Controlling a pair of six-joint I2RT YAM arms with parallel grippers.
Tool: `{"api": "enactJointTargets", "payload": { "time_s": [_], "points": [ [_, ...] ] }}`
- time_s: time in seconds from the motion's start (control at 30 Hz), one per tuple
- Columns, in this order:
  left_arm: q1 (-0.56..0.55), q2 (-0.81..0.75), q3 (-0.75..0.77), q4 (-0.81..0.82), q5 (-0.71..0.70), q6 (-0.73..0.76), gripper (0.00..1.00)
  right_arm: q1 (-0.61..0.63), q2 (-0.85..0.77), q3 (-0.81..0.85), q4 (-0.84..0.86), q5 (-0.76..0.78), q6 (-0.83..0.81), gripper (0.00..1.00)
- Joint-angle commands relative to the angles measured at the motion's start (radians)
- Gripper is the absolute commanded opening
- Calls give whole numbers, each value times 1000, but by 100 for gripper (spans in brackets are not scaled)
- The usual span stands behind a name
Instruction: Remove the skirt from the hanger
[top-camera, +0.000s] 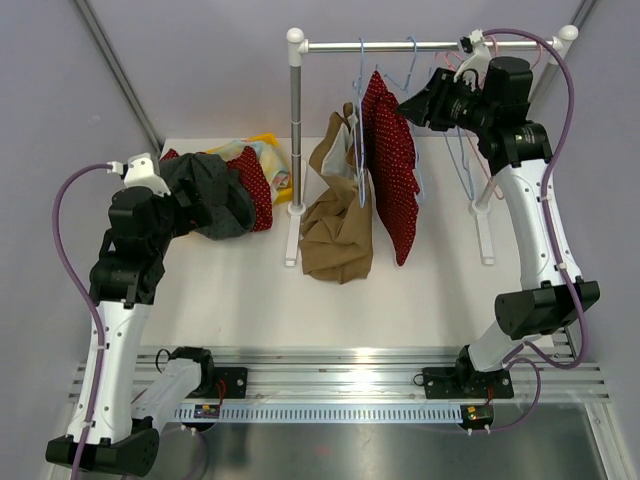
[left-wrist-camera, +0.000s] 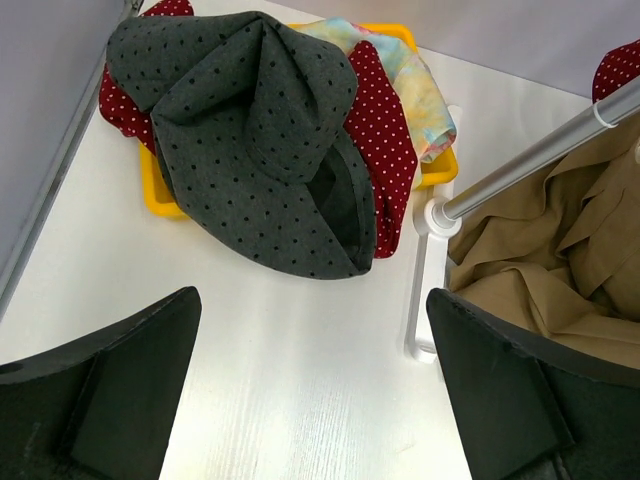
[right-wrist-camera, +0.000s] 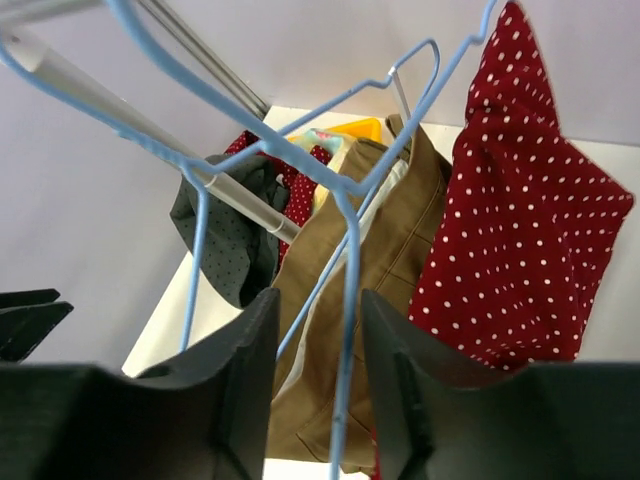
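Skirt (top-camera: 388, 170), red with white dots, hung from the rail (top-camera: 430, 45) at the back of the table (top-camera: 250, 300), its long axis running straight down, beside a tan garment (top-camera: 340, 215). Right claw (top-camera: 408, 104) stood at rail height just to the skirt's right, level with its top edge and pointing at it. The jaws were narrowed, with a blue hanger (right-wrist-camera: 350, 262) wire passing between them and a gap visible on either side. Whether that wire carried the skirt could not be told from the wrist view. Left claw (left-wrist-camera: 312, 330), jaws wide and holding nothing, hovered well apart, near the yellow basket (left-wrist-camera: 150, 185) of clothes. The right arm was clearly the nearer.
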Motion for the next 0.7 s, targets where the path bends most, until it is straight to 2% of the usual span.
{"api": "enactJointTargets", "payload": {
  "time_s": [0.0,0.2,0.27,0.3,0.37,0.57,0.67],
  "points": [
    [0,-27,3,24,47,-4,99,24,-6,-49,34,15,-8,43],
    [0,-40,0,18,75,-16,99,39,6,-90,24,32,-22,34],
    [0,-51,-2,18,78,-19,99,42,8,-95,21,46,-22,21],
    [0,-53,-2,18,81,-17,99,44,6,-95,21,50,-22,8],
    [0,-56,3,15,86,-19,99,45,3,-89,19,58,-16,0],
    [-17,-33,58,-5,167,2,99,47,-34,-3,-10,60,-3,0],
    [-115,-11,93,26,161,21,99,47,-46,87,-48,55,4,0]
  ]
}}
